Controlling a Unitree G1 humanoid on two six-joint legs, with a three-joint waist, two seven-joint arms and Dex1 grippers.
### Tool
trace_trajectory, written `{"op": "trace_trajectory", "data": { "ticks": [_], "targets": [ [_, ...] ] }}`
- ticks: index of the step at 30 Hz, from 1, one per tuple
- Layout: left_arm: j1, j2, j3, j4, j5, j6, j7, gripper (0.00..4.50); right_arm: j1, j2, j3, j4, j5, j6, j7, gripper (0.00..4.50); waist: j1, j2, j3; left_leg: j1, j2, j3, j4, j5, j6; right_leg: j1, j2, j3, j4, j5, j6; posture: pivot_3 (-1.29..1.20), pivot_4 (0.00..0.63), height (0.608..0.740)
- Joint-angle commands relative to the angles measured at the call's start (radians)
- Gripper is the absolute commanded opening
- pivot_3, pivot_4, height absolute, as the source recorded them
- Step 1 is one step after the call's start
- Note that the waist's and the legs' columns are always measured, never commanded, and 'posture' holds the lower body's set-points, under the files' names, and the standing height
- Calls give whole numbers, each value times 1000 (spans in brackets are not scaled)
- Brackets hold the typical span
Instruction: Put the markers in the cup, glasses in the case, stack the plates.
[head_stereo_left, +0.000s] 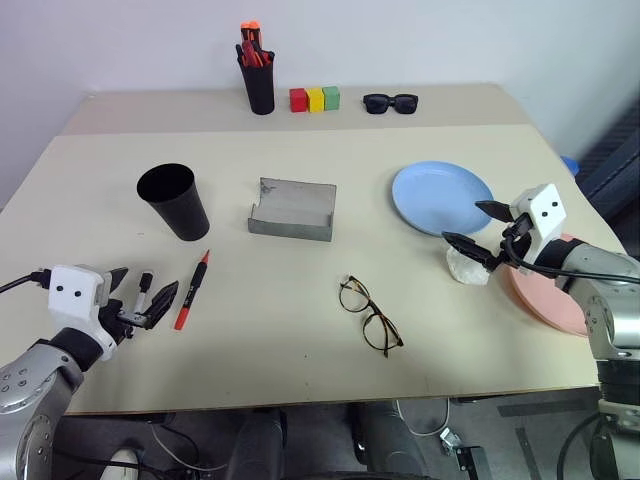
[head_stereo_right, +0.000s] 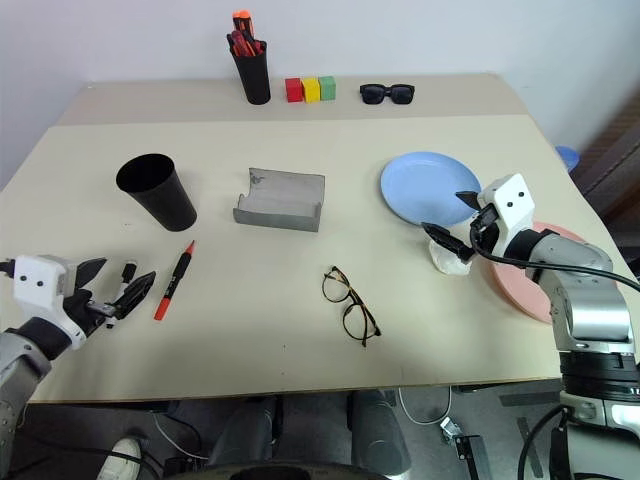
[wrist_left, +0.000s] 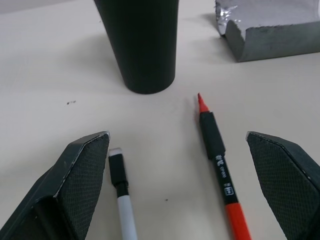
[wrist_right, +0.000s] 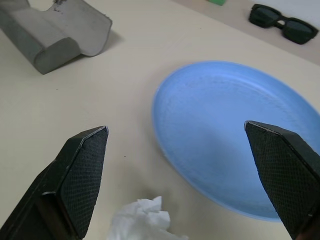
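1. Left wrist view: the red marker (wrist_left: 220, 167) lies flat on the table (head_stereo_left: 300, 330), tip toward the black cup (wrist_left: 141, 42). A white pen (wrist_left: 122, 200) lies beside it.
2. Our left gripper (head_stereo_left: 150, 300) is spread wide around both pens, we think to grab the marker.
3. The glasses (head_stereo_left: 370, 315) lie near the open grey case (head_stereo_left: 292, 210), ready to go in.
4. Our right gripper (head_stereo_left: 480, 228) is spread wide too, empty, near the blue plate (head_stereo_left: 440, 197), the pink plate (head_stereo_right: 525, 290) and a crumpled tissue (head_stereo_left: 466, 266).
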Motion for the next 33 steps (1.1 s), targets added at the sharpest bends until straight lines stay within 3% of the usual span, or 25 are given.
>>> {"op": "trace_trajectory", "data": {
  "ticks": [1, 8, 13, 18, 23, 28, 33],
  "targets": [
    [7, -8, 10, -38, 0, -4, 20, 4500, -40, -7, -1, 5, -4, -20, 0, 4450, 0, 0, 0, 0, 0, 0, 0, 0, 0, 0, 0, 0, 0, 0, 0, 0, 150, 740],
    [1, -13, -8, -59, -3, 12, 49, 4500, -87, 24, 52, -38, -1, -4, -7, 4450, -1, 0, 0, 0, 0, 0, 0, 0, 0, 0, 0, 0, 0, 0, 0, 0, 150, 740],
    [-47, -8, -42, -60, -3, 62, 83, 4500, -87, 97, 165, -144, -35, 1, -36, 4450, -1, 0, 0, 1, 0, 0, 0, 0, 0, 0, 0, 0, 1, 0, 0, 0, 150, 740],
    [-190, 31, -156, -75, 24, 316, 215, 4500, -116, 205, 307, -248, -93, -5, -91, 4450, -1, 0, 0, 0, 0, -1, 0, 0, 0, 0, 1, 0, 2, 0, 0, 0, 150, 740],
    [-435, 16, -203, -39, 14, 646, 348, 4500, -126, 277, 427, -347, -138, 7, -110, 4450, 2, -1, 0, 0, 0, -2, 0, 0, 0, 0, 1, 0, 2, 0, 1, 0, 150, 740],
    [-612, -6, -233, 44, -8, 892, 346, 4500, -103, 328, 491, -393, -155, 23, -136, 4450, -2, -1, -1, 0, 0, -3, 0, 0, 0, 0, 2, -1, 3, 2, 4, 0, 150, 740],
    [-692, -19, -246, 146, -24, 1048, 337, 4500, -96, 363, 517, -399, -171, 25, -156, 4450, -3, -1, -1, 1, 0, -4, 0, 0, 0, 0, 2, -1, 4, 2, 4, 0, 150, 740]
  ]
}}
